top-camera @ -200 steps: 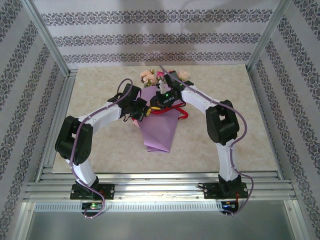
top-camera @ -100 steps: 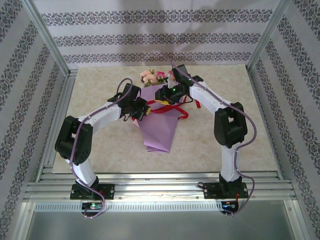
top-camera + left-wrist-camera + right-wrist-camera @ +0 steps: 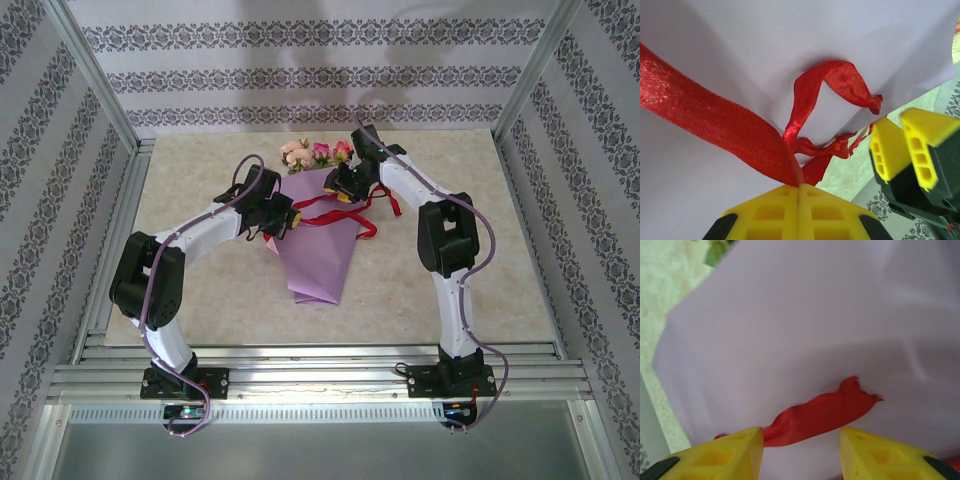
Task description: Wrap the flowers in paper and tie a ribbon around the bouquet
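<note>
Tying stage, by the look of it. The wrapping part is judged done: the flowers (image 3: 320, 153) are tucked into the wide end of the paper (image 3: 815, 315), and the bouquet (image 3: 318, 250) is laid flat on the table (image 3: 493, 222) with the ribbon (image 3: 715, 120) crossed over its upper half, between the two sets of fingers.

The left gripper (image 3: 798, 186) is pinched fully shut on the ribbon. A broad red band is fed straight out of the closed tips and across the paper. Just ahead of those tips a twisted loop is formed, with a thin scrunched strand trailing off toward the paper's edge. Whether a real knot is set there can't be told; it looks more like a loose crossing.

The right gripper (image 3: 800, 432) is held with its fingers well apart and nothing clamped. A free red tail is spread on the paper just beyond the tips, roughly in line with the gap between them.

So the next move is guessed as that tail being picked up by the open fingers. They'd need to be lowered around the ribbon alone, without the thin paper being pinched too, then closed and drawn away from the left fingers so the loop is cinched. Tension has to be kept gentle, or the cone is likely to be dragged or crumpled.
</note>
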You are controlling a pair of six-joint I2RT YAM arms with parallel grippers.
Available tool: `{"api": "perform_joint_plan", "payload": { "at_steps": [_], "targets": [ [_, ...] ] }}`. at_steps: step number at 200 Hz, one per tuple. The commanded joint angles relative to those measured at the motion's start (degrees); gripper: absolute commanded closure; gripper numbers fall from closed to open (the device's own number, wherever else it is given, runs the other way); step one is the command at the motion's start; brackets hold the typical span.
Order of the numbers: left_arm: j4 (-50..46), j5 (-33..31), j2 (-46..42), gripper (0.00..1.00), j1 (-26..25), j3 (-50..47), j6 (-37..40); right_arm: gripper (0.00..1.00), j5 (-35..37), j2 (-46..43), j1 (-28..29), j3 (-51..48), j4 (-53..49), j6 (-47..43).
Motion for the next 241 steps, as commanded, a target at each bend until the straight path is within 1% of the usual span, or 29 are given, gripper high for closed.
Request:
{"api": "perform_joint_plan", "payload": {
  "at_steps": [1,36,47,52,78,92,109,142,183,211,241],
  "targets": [
    [1.10,0.11,0.06,1.00,0.68,2.27,1.54,0.55,4.02,0.02,0.88,2.07,-2.08,5.24],
    [0.68,0.62,0.59,1.00,0.85,3.29,2.06,0.55,5.20,2.50,1.30,3.62,-1.95,8.46],
    [0.69,0.71,0.67,1.00,0.91,3.31,2.17,0.56,5.13,3.33,1.53,4.35,-0.89,8.95],
    [0.72,0.83,0.68,1.00,0.88,3.32,2.17,0.58,5.15,3.98,1.50,4.92,-0.80,9.14],
    [0.55,1.14,0.60,1.00,1.09,3.31,2.41,0.78,5.08,6.86,1.60,9.18,-1.88,8.20],
    [0.54,1.31,0.63,1.00,1.20,3.31,2.54,0.92,4.80,7.86,1.95,11.41,-2.98,7.19],
    [0.53,1.51,0.68,1.00,1.38,3.35,2.68,1.00,4.11,8.10,2.50,13.23,-3.37,5.75],
    [0.52,1.82,1.10,1.00,2.01,3.46,3.21,1.00,2.25,7.47,4.41,15.28,-5.30,1.57],
    [0.21,2.32,2.03,1.00,2.87,4.39,4.33,1.00,-1.45,5.08,5.72,10.38,-5.17,-1.07],
    [0.10,3.10,3.43,1.00,3.47,6.10,5.95,1.00,-5.99,5.20,6.47,10.06,-5.94,-3.15],
    [-1.99,3.83,5.85,1.00,4.23,9.06,9.86,1.00,-9.13,4.12,7.19,8.78,-6.93,-5.07]
  ]
}}
